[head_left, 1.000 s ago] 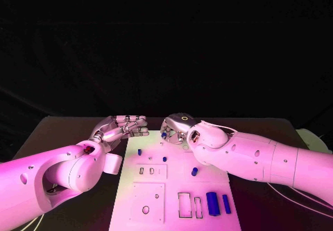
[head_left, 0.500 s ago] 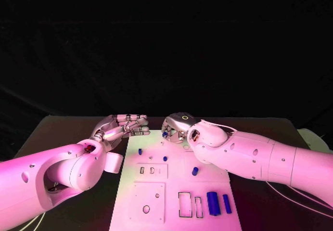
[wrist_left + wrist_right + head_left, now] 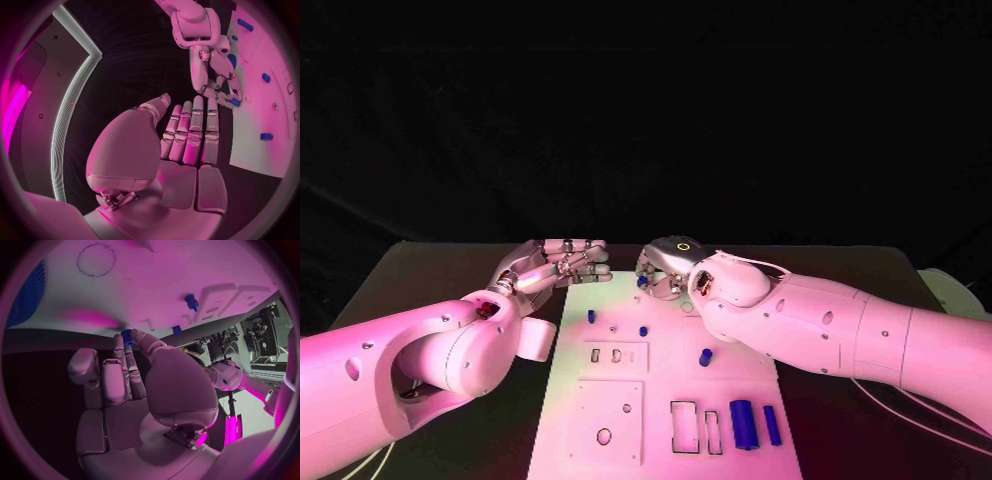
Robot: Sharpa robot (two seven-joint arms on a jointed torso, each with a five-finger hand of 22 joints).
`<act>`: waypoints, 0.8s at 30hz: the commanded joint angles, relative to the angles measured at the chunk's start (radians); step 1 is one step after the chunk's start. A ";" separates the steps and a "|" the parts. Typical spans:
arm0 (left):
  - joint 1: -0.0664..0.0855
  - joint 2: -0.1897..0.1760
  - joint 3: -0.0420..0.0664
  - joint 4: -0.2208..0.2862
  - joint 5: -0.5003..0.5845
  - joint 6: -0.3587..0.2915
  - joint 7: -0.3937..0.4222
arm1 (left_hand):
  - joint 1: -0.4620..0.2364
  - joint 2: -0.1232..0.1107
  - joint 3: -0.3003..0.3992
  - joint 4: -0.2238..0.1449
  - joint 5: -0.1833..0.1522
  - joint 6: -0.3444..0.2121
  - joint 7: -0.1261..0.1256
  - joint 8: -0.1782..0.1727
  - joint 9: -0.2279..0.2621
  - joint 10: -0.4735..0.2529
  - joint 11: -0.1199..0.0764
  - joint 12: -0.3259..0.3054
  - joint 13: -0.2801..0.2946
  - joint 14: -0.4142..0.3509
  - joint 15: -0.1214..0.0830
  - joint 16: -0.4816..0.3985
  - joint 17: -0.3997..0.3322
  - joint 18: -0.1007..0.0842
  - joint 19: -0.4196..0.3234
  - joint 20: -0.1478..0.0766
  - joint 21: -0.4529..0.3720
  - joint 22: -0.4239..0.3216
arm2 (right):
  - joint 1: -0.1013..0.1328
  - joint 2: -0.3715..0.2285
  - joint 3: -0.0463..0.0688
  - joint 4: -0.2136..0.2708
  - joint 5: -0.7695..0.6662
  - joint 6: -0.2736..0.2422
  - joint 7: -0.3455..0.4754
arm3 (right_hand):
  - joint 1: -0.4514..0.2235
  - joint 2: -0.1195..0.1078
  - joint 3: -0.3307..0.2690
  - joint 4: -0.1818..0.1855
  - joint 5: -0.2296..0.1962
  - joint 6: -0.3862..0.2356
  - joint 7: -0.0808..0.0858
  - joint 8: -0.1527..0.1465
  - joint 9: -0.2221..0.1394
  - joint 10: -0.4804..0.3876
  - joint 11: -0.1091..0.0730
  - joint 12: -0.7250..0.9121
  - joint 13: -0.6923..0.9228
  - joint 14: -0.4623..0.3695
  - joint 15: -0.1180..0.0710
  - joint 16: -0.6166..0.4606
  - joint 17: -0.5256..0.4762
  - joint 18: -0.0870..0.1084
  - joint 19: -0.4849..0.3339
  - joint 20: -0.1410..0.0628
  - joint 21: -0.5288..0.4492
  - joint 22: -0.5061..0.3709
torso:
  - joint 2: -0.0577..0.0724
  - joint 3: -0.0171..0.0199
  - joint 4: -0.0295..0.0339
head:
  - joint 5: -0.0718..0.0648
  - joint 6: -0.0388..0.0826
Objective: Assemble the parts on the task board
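Note:
The white task board (image 3: 661, 385) lies lengthwise on the black table. At its far end my right hand (image 3: 669, 268) pinches a small blue part (image 3: 642, 282) between thumb and fingertip, low over the board; the same pinch shows in the right wrist view on the blue part (image 3: 128, 335) and in the left wrist view on the blue part (image 3: 234, 102). My left hand (image 3: 561, 262) hovers by the board's far left corner, fingers straight and apart, holding nothing (image 3: 187, 135). Blue pegs (image 3: 590, 315) (image 3: 643, 329) stand mid-board. A loose blue piece (image 3: 705, 355) lies further right.
Two longer blue bars (image 3: 741, 422) (image 3: 772, 424) lie at the board's near right beside rectangular slots (image 3: 684, 425). A blue toothed piece (image 3: 34, 290) and a round recess (image 3: 97, 260) show on the board. A pale object (image 3: 943, 292) sits at the table's right edge.
My left hand has stayed in place and its fingers have kept their shape. The right hand keeps its pinch on the blue part almost in place.

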 commanded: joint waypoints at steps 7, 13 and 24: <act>0.002 0.000 0.001 0.000 0.001 0.019 0.003 | 0.007 0.003 0.002 -0.002 0.003 0.001 0.007 -0.006 0.000 0.000 0.008 -0.006 0.001 -0.001 0.006 -0.007 0.001 0.013 -0.003 0.005 -0.003 -0.001 | 0.000 -0.016 0.000 0.024 -0.005 0.000 -0.011 | -0.022 -0.048 -0.027 0.018 -0.042 -0.118 0.014 -0.017 -0.035 -0.083 0.029 -0.041 -0.027 0.022 0.024 0.002 -0.006 -0.015 -0.002 0.026 -0.007 0.001 | -0.001 -0.0001 -0.0013 | 0.004 -0.001; 0.002 -0.004 0.001 -0.001 0.001 0.019 0.002 | 0.006 0.003 0.003 -0.002 0.003 0.001 0.007 -0.007 0.000 0.000 0.008 -0.006 0.001 -0.001 0.006 -0.008 0.001 0.013 -0.003 0.005 -0.003 -0.001 | 0.004 -0.089 0.001 0.105 -0.006 -0.021 -0.024 | -0.019 -0.044 -0.036 0.024 -0.037 -0.098 0.011 -0.008 -0.032 -0.061 0.024 -0.024 -0.025 0.024 0.022 0.009 0.003 -0.018 0.013 0.028 0.009 0.027 | -0.006 0.0007 -0.0060 | 0.009 -0.001; 0.002 -0.007 0.001 -0.015 0.004 0.022 0.000 | 0.006 0.003 0.003 -0.003 0.003 0.001 0.007 -0.007 0.000 0.000 0.008 -0.007 0.001 -0.001 0.006 -0.008 0.001 0.013 -0.004 0.005 -0.003 -0.001 | 0.031 -0.315 0.010 0.301 0.092 -0.027 -0.049 | -0.067 -0.086 -0.085 0.071 0.043 -0.062 -0.003 0.002 -0.026 0.126 -0.010 0.072 0.018 0.035 -0.004 0.050 0.060 -0.045 0.096 0.008 0.109 0.168 | -0.026 0.0013 -0.0281 | 0.009 -0.002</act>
